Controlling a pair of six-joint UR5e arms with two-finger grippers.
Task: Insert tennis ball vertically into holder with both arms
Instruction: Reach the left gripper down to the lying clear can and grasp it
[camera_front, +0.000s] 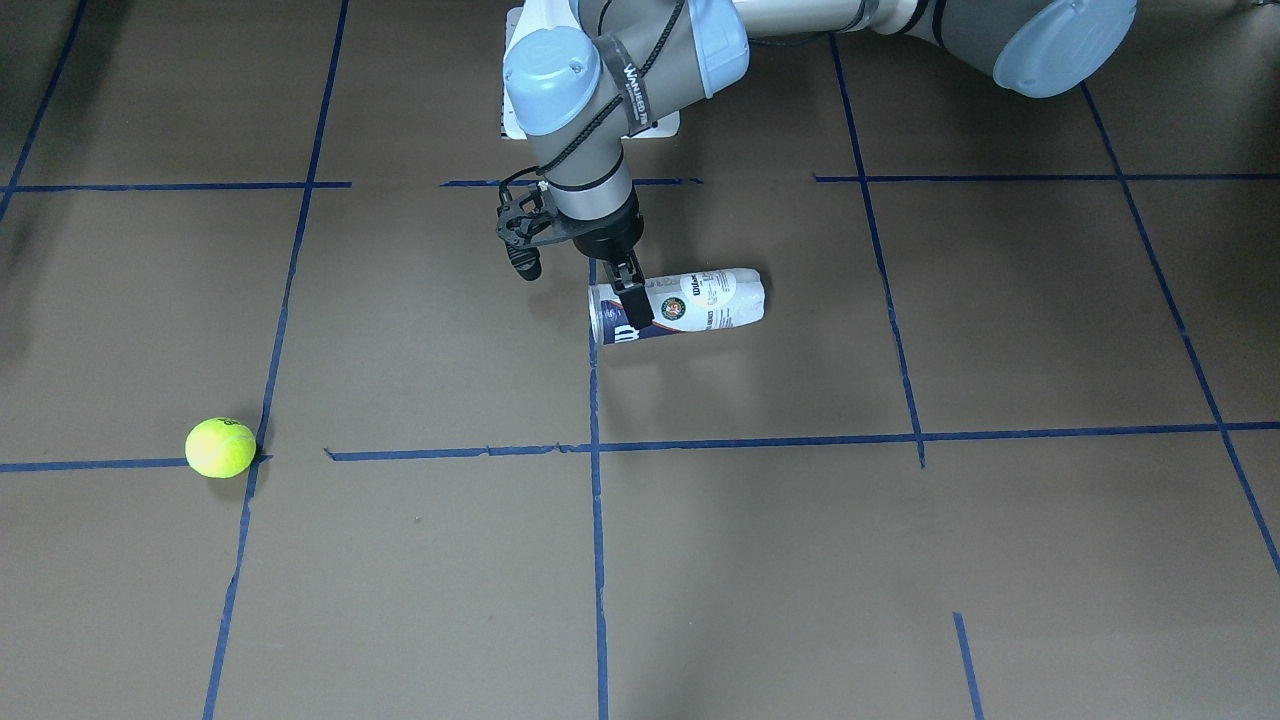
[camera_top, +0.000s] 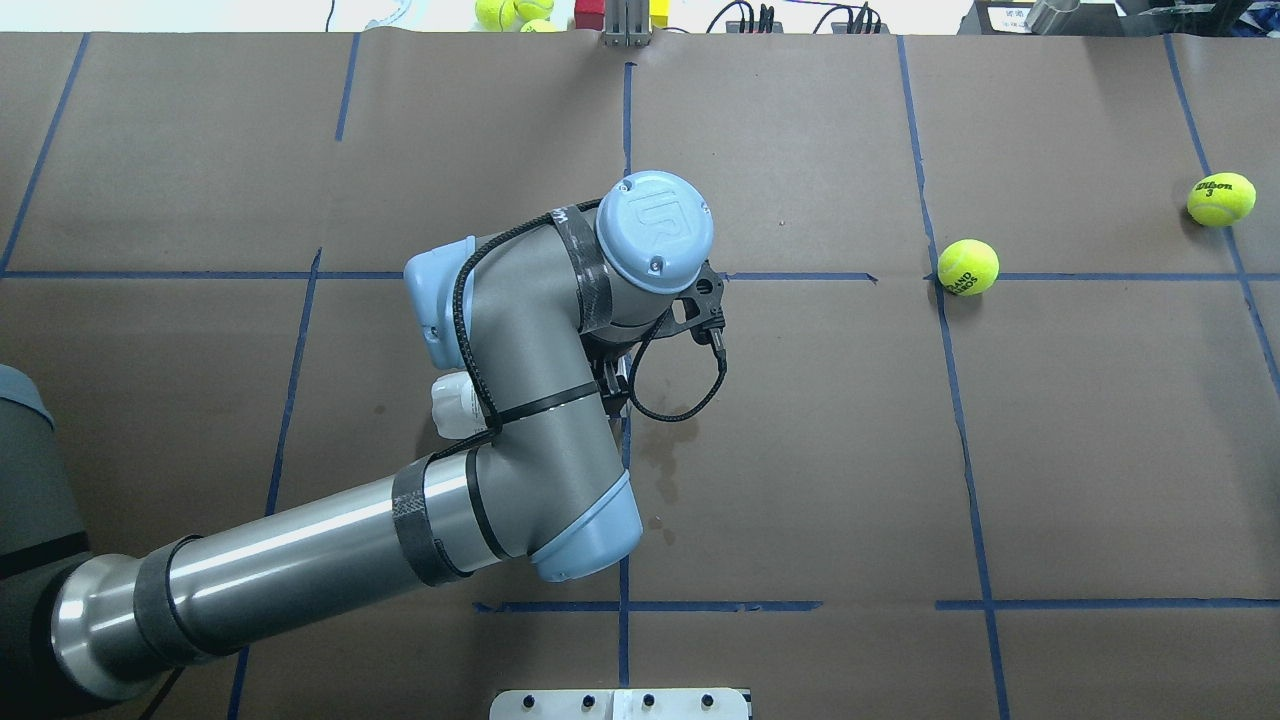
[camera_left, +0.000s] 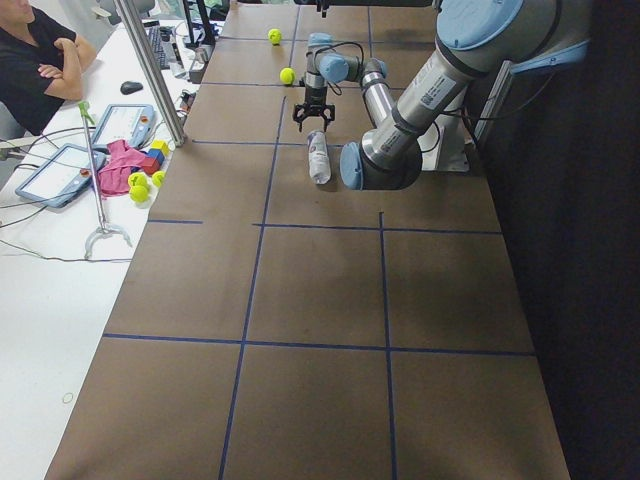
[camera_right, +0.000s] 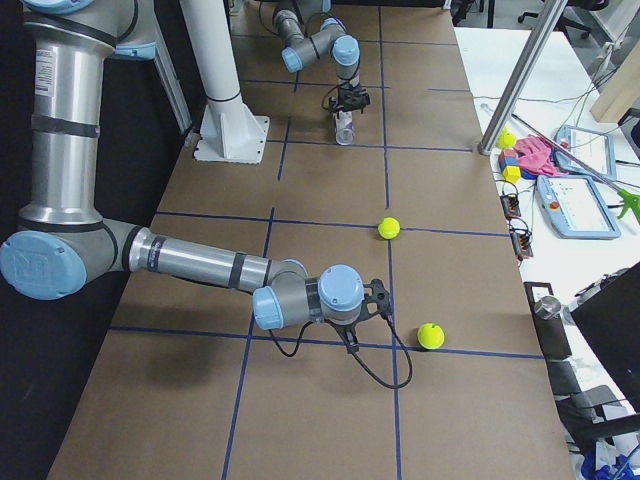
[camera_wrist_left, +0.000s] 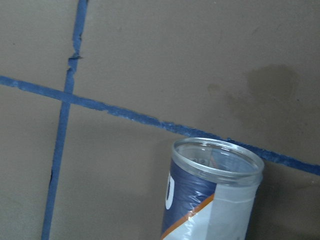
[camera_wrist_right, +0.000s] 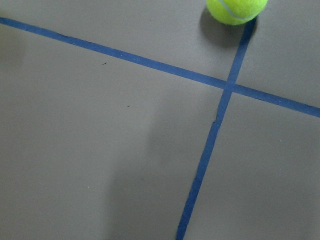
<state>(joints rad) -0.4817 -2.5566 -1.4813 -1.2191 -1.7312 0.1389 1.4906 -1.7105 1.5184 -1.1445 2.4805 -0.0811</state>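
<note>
Brown paper marked with blue tape (camera_front: 597, 520) covers the tabletop (camera_front: 1000, 560). The can (camera_front: 700, 300) lies on its side, and the left tool (camera_front: 628, 295) hangs over the open end, fingers spread, grasping nothing. Well apart, a tennis ball (camera_front: 220, 447) rests by a tape crossing. The right tool (camera_right: 350, 335) sits low near a second ball (camera_right: 430, 335); whether it is clenched cannot be told.

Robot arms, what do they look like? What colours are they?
Both the left arm and the right arm are chunky grey-and-silver tubes with round light blue joint caps. One cap carries a UR logo. A black cable runs along the left arm, held on by black straps. Each arm ends in a black pincer: the left pincer and the right pincer.
</note>
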